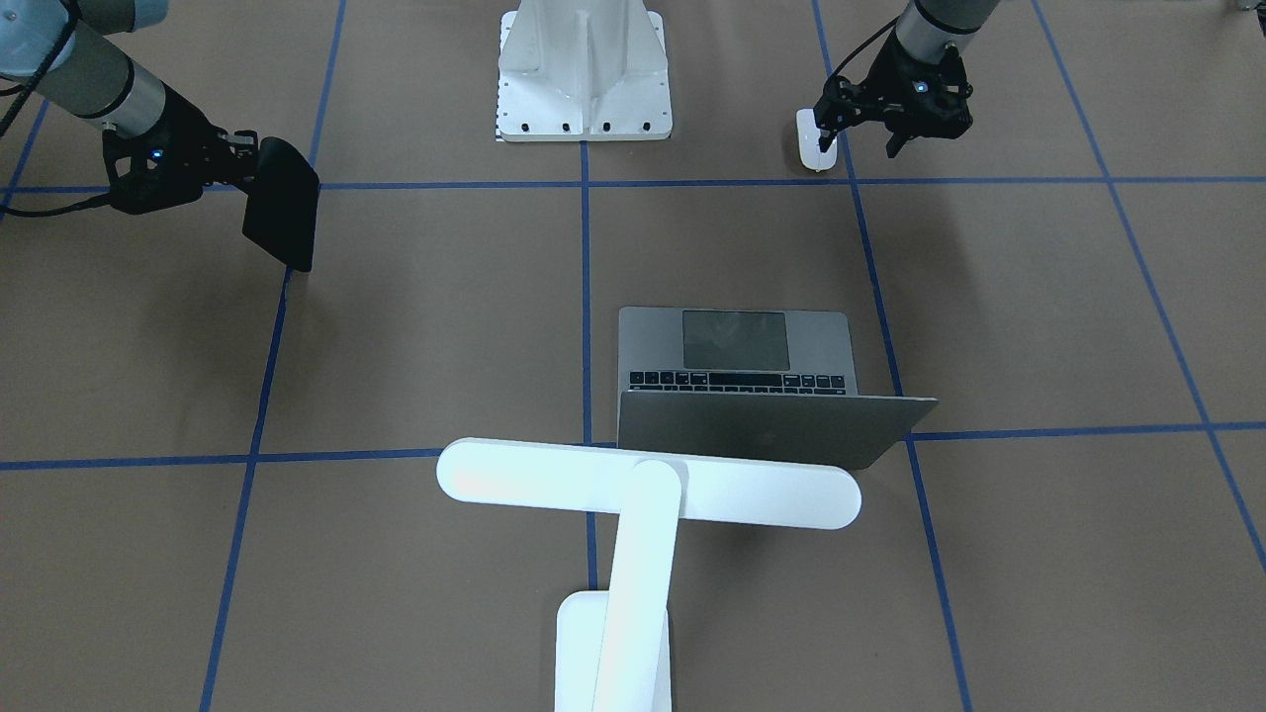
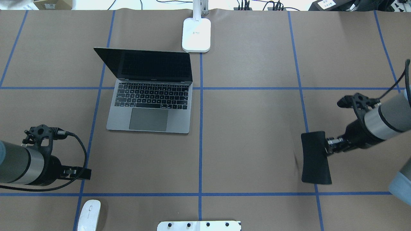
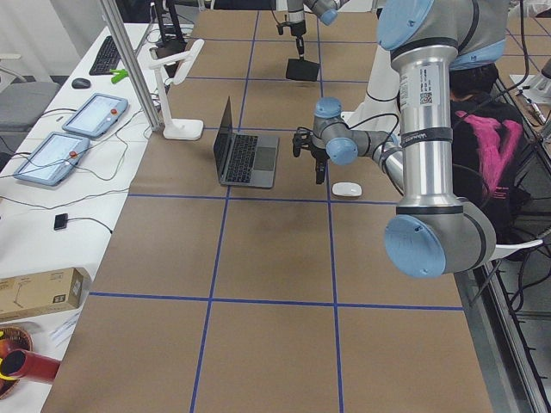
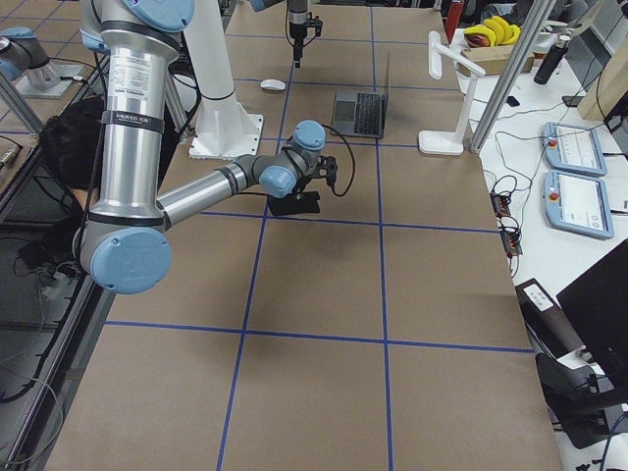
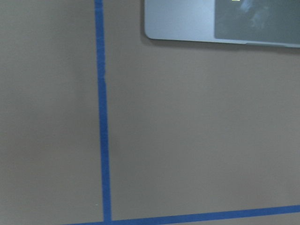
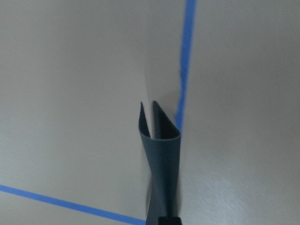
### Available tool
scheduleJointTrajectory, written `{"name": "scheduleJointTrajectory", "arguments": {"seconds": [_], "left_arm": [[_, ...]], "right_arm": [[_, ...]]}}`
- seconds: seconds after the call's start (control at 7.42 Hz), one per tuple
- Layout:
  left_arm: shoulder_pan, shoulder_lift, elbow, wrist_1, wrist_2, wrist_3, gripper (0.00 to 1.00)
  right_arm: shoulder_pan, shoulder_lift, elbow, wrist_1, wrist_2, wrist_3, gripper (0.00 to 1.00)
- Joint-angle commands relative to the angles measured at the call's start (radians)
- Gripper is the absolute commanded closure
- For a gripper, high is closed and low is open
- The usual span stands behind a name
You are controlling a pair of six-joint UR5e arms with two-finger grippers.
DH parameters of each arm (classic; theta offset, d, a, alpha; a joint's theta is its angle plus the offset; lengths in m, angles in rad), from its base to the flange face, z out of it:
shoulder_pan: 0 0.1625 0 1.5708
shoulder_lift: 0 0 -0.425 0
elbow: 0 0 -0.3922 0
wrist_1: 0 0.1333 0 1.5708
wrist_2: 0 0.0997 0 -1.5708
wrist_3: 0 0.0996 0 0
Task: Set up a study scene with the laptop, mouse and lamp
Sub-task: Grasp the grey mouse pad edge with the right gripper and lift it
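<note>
The grey laptop point(image 2: 151, 109) stands open left of centre, its screen toward the far edge. Behind it is the white lamp point(image 1: 648, 485), with its base point(image 2: 196, 35) at the far edge. The white mouse point(image 2: 89, 215) lies at the near left edge. My left gripper point(image 1: 860, 138) hovers just beyond the mouse, open and holding nothing. The left wrist view shows only a corner of the laptop point(image 5: 187, 23) and taped paper. My right gripper point(image 2: 328, 147) is shut on a black mouse pad point(image 2: 316, 158), which hangs bent above the table on the right.
The white ribbed pedestal point(image 1: 584, 79) stands at the robot's side of the table. Blue tape lines cross the brown paper. A side bench beyond the lamp holds tablets point(image 3: 65, 138) and cables. A person point(image 3: 482, 129) sits behind the robot.
</note>
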Motion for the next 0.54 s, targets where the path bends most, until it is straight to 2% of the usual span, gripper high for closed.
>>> {"name": "scheduleJointTrajectory", "arguments": {"seconds": [0.0, 0.13, 0.27, 0.4], "left_arm": [[0.060, 0.024, -0.004, 0.001, 0.051, -0.004, 0.01], [0.100, 0.024, -0.002, 0.004, 0.091, -0.015, 0.01], [0.123, 0.026, -0.001, 0.004, 0.109, -0.036, 0.01], [0.169, 0.024, -0.001, 0.004, 0.143, -0.076, 0.01]], "right_arm": [[0.072, 0.271, 0.003, -0.373, -0.022, -0.121, 0.87], [0.084, 0.398, 0.003, -0.580, -0.061, -0.198, 0.87], [0.089, 0.506, -0.015, -0.726, -0.097, -0.250, 0.87], [0.087, 0.580, -0.059, -0.774, -0.117, -0.258, 0.87]]}}
